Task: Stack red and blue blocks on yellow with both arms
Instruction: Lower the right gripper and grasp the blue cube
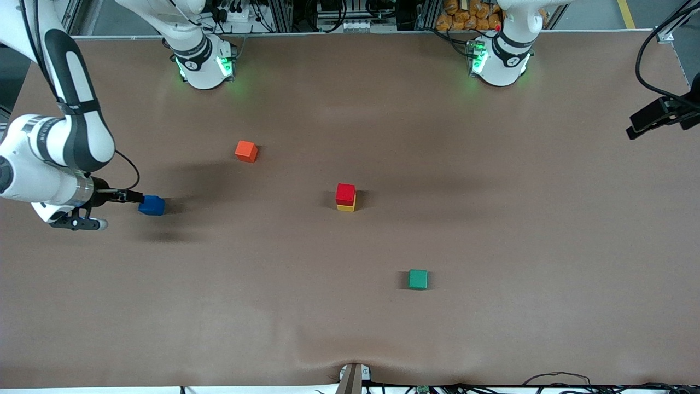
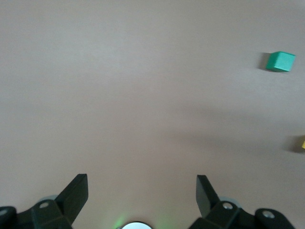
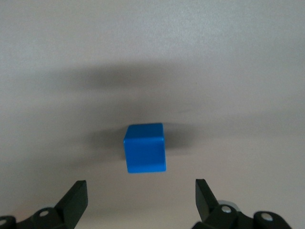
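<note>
The red block (image 1: 345, 192) sits on the yellow block (image 1: 346, 207) at the middle of the table. The blue block (image 1: 151, 205) lies on the table toward the right arm's end. My right gripper (image 1: 130, 197) hangs over the table just beside the blue block. In the right wrist view it (image 3: 141, 188) is open and empty, with the blue block (image 3: 145, 148) just ahead of its fingertips (image 3: 78, 191). My left gripper (image 2: 141, 183) is open and empty over bare table. An edge of the yellow block (image 2: 302, 143) shows in the left wrist view.
An orange-red cube (image 1: 246, 151) lies nearer the bases than the stack. A green cube (image 1: 418, 279) lies nearer the front camera than the stack, and also shows in the left wrist view (image 2: 279, 61). A black part with a cable (image 1: 659, 116) juts in at the left arm's end.
</note>
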